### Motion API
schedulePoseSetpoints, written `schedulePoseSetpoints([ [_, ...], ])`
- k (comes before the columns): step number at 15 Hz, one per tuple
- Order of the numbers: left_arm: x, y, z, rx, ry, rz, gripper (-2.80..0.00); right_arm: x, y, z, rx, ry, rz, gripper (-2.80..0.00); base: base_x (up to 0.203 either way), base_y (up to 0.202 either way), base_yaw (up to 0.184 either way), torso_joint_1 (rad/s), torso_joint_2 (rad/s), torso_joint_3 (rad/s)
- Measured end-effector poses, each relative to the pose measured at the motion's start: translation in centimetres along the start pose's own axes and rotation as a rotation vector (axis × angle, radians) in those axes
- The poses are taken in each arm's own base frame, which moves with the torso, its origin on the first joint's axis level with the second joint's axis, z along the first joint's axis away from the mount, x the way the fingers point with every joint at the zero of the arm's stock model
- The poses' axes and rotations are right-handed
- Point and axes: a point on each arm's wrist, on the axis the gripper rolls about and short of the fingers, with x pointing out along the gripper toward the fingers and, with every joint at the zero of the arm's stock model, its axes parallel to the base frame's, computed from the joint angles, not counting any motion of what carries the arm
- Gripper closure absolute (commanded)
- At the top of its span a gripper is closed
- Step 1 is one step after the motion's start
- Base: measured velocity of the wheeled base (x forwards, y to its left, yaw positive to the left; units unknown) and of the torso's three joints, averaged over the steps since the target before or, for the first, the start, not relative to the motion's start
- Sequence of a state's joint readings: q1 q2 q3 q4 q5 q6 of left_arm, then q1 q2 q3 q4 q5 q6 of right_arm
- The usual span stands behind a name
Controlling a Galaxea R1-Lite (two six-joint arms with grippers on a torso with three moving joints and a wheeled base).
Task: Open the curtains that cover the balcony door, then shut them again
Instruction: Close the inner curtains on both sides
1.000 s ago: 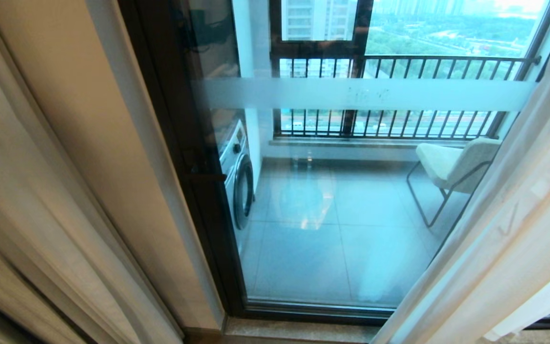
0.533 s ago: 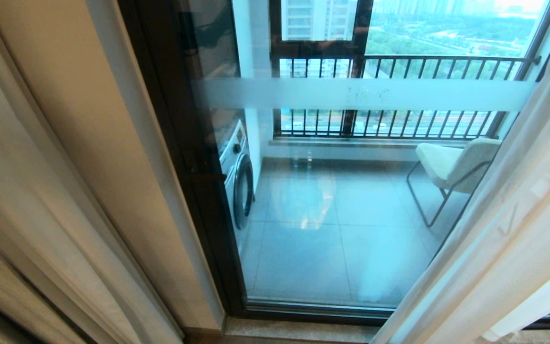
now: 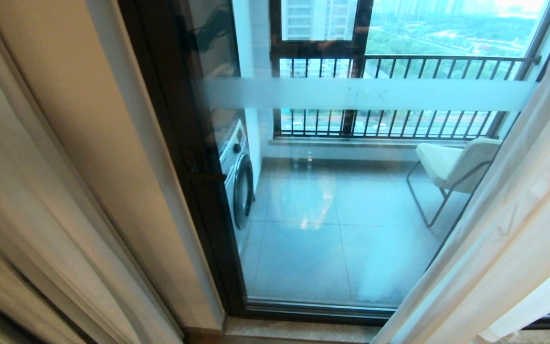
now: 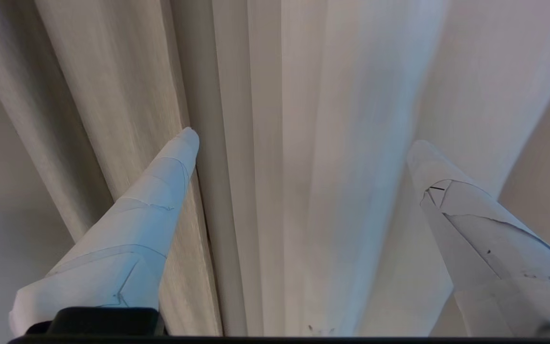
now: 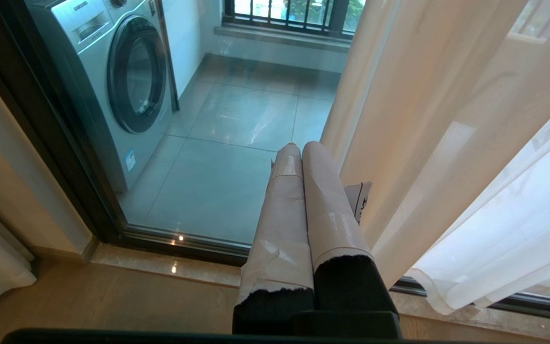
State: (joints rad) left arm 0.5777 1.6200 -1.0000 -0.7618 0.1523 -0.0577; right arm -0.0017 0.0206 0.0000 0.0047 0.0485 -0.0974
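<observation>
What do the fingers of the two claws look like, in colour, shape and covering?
Both claws have long tapered fingers wrapped in pale tape with visible seams. On the right claw the wrap ends raggedly above black bases. On the left claw one finger carries small dark marks, and a black mount sits below.

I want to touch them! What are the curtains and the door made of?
The curtains look like thin, sheer white cloth: light shines through and they hang in soft folds. The door looks like smooth, shiny glass: you see the balcony through it and reflections on it. Its dark frame looks like metal, though that is hard to tell.
</observation>
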Motion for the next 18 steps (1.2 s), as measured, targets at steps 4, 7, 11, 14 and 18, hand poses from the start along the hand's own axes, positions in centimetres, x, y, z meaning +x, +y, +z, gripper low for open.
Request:
schedulePoseSetpoints([
  [4,1.4,-0.2,-0.8,-0.005,-0.021,-0.035,-2.80,0.0,0.0,0.0,0.000,0.002,0.000,0.00,0.000,0.000,0.000,0.000,0.00,0.000],
  [7,2.7,-0.4,-1.1,-0.010,-0.050,-0.054,-2.80,0.0,0.0,0.0,0.001,0.005,0.000,0.00,0.000,0.000,0.000,0.000,0.00,0.000],
  [11,3.7,-0.6,-1.9,-0.006,-0.035,-0.067,-2.80,0.1,0.0,0.0,0.000,0.008,0.000,0.00,0.000,0.000,0.000,0.000,0.00,0.000],
  [14,4.2,-0.6,-2.4,-0.007,-0.041,-0.072,-2.80,0.1,0.0,0.0,0.001,0.009,0.001,0.00,0.000,0.000,0.000,0.000,0.00,0.000],
  [18,4.6,-0.7,-2.9,-0.006,-0.036,-0.072,-2.80,0.1,0.0,0.0,0.000,0.010,0.001,0.00,0.000,0.000,0.000,0.000,0.00,0.000],
])
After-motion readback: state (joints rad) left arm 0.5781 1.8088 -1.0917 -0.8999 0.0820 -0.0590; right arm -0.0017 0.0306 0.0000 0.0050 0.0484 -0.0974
